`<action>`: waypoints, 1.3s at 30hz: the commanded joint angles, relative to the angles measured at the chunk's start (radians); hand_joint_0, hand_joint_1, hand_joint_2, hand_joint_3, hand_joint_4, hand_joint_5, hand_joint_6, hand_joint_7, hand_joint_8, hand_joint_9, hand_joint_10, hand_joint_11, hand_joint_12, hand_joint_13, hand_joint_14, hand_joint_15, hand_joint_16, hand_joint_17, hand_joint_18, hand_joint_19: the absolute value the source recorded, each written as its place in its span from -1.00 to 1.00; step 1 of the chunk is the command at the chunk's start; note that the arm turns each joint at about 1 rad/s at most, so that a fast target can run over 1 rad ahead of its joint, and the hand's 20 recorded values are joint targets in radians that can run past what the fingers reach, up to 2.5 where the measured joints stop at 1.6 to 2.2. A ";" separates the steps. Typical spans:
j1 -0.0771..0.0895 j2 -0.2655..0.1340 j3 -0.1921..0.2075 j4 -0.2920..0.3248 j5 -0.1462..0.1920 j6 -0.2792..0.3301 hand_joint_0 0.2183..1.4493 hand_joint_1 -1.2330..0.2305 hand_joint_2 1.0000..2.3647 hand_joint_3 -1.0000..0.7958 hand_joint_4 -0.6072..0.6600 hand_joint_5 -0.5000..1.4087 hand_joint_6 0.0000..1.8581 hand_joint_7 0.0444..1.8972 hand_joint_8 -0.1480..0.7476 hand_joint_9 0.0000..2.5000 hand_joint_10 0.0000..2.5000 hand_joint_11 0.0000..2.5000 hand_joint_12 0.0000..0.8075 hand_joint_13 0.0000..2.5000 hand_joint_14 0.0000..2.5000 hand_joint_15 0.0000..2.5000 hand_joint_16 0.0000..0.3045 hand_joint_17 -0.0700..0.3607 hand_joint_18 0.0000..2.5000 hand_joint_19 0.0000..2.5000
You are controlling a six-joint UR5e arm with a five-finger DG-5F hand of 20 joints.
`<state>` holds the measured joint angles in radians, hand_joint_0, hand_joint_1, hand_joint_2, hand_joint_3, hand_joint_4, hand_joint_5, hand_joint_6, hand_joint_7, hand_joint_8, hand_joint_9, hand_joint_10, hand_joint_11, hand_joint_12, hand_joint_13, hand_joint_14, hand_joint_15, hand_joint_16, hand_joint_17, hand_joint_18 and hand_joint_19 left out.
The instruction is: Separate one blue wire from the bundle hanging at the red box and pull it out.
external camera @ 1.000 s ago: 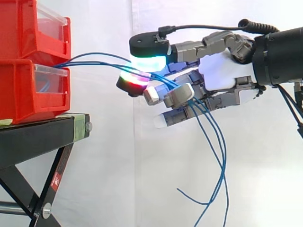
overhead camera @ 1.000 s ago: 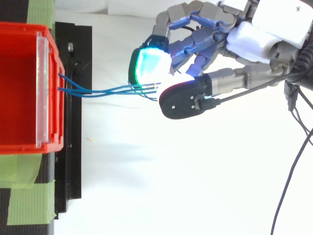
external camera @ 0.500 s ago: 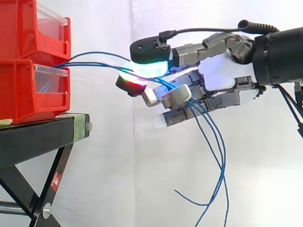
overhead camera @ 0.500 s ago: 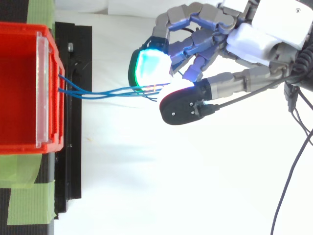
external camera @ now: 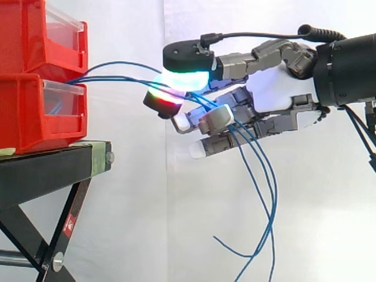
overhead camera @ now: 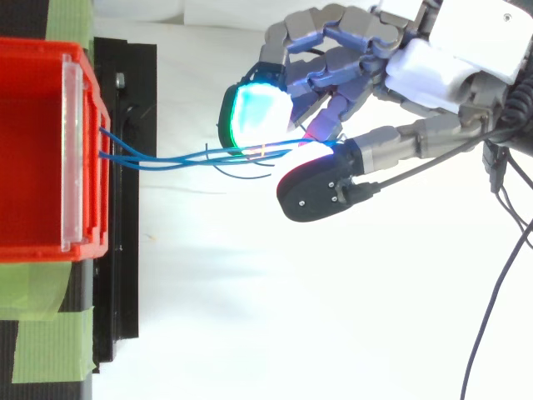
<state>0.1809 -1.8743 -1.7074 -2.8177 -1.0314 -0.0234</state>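
Blue wires (overhead camera: 166,160) run from lower red box (external camera: 35,114) on black stand (external camera: 47,167) across gap into hand (external camera: 276,94). Fingers curled, glowing pads (external camera: 185,80) pinching bundle. Loose ends dangle under palm.

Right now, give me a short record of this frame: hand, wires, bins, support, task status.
hand: the hand comes in from the right, with its fingers curled on the blue wires
wires: several run from the bins' front to the hand; their loose ends hang below it
bins: two red bins are stacked; the wires leave about where they meet
support: black stand, with green tape on it
status: several wires pass through the hand together; none is out of the bins yet
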 commanded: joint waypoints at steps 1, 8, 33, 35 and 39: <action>-0.001 0.001 -0.001 0.001 -0.001 0.000 -0.39 -0.59 -1.00 -0.41 0.33 -0.75 -0.16 0.15 0.04 -0.53 -0.99 0.06 -0.15 -0.03 -0.92 0.27 -0.64 -0.10 -0.58 -0.49; 0.000 0.000 0.000 0.004 -0.001 0.000 -0.42 -0.52 -1.00 -0.44 0.33 -0.74 -0.16 0.11 0.08 -0.46 -0.99 0.06 -0.14 0.00 -0.91 0.25 -0.64 -0.11 -0.55 -0.48; 0.006 0.000 0.000 0.020 0.001 -0.010 -0.34 -0.33 -0.97 -0.20 0.32 -0.69 -0.10 0.12 0.10 -0.29 -0.99 0.09 -0.17 0.10 -0.89 0.23 -0.67 -0.16 -0.47 -0.44; 0.006 0.000 0.000 0.020 0.001 -0.010 -0.34 -0.32 -0.97 -0.19 0.33 -0.69 -0.10 0.12 0.10 -0.27 -0.99 0.10 -0.17 0.10 -0.88 0.23 -0.67 -0.16 -0.47 -0.43; 0.005 0.000 0.000 0.020 0.001 -0.010 -0.37 -0.31 -0.96 -0.10 0.30 -0.69 -0.09 0.14 0.10 -0.27 -0.99 0.11 -0.17 0.11 -0.86 0.23 -0.67 -0.16 -0.46 -0.43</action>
<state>0.1867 -1.8745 -1.7074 -2.7981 -1.0308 -0.0337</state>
